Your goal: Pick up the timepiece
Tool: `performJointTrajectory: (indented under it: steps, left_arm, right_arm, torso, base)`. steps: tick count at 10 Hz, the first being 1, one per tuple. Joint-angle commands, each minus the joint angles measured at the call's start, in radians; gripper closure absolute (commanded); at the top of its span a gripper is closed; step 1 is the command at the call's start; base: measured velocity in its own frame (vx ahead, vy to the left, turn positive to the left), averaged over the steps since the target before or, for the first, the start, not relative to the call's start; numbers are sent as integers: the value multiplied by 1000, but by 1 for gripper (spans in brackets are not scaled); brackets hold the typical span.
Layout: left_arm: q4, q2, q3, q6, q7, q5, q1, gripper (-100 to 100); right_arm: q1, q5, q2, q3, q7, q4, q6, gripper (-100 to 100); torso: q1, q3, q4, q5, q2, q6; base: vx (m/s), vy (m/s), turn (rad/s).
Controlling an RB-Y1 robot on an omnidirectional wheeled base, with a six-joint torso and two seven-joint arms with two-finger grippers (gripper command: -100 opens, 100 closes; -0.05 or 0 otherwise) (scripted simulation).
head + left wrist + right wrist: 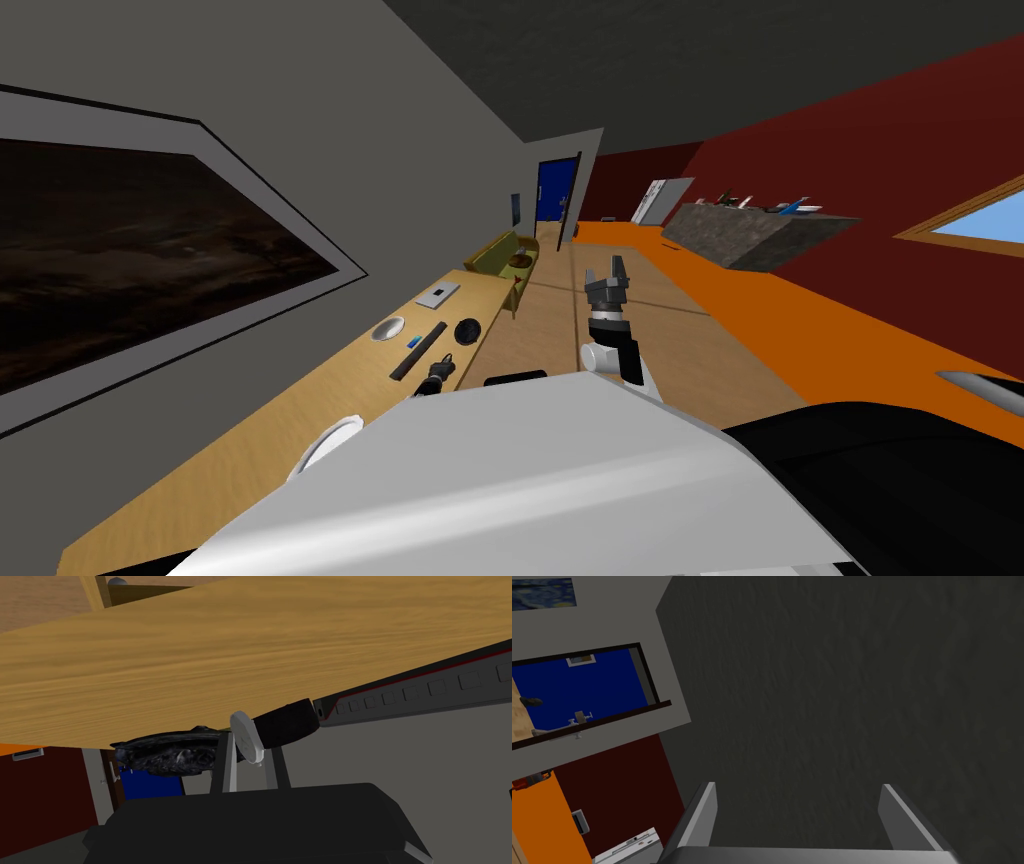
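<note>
Tabletop edge, watch in left pincer

A long wooden table carries a black round dish. From that dish, a white bowl lies at nine o'clock, a grey flat slab at eleven and a dark bar at eight. A white plate lies farther out the same way, and an olive sofa stands at one o'clock.

A home's living space is indicated: a long wooden table is set along a grey wall under a large framed picture. An olive sofa and a blue door are seen beyond, and a counter across the wooden floor.
</note>
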Motion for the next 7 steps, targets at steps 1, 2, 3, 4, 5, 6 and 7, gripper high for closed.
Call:
performJointTrajectory:
  steps: [1,2,3,4,5,6,7]
  left_arm:
    - [7,0,4,-7,24,-42,-9,100]
    - [18,3,9,-18,67,-76,-25,100]
    - [18,3,9,-18,67,-97,-25,100]
    - [29,6,14,-30,110,-131,-42,100]
    - [29,6,14,-30,110,-152,-42,100]
    - [39,8,18,-41,153,-186,-58,100]
    - [39,8,18,-41,153,-207,-58,100]
  right_arm:
    - [0,0,0,0,0,0,0,0]
    - [0,0,0,0,0,0,0,0]
    - [0,0,0,0,0,0,0,0]
    - [0,0,0,0,0,0,0,0]
    - [0,0,0,0,0,0,0,0]
    - [0,0,0,0,0,0,0,0]
    - [0,0,0,0,0,0,0,0]
  torso:
    - [0,0,0,0,0,0]
    - [0,0,0,0,0,0]
    - [0,0,0,0,0,0]
    - [-1,0,0,0,0,0]
    - [-1,0,0,0,0,0]
    - [0,0,0,0,0,0]
    - [0,0,0,0,0,-1]
  base:
    - [-5,-18,67]
    - [-4,-25,106]
    - [-3,-25,70]
    - [-6,-25,137]
    - [-5,-20,69]
    - [-7,-19,118]
    - [-4,-20,63]
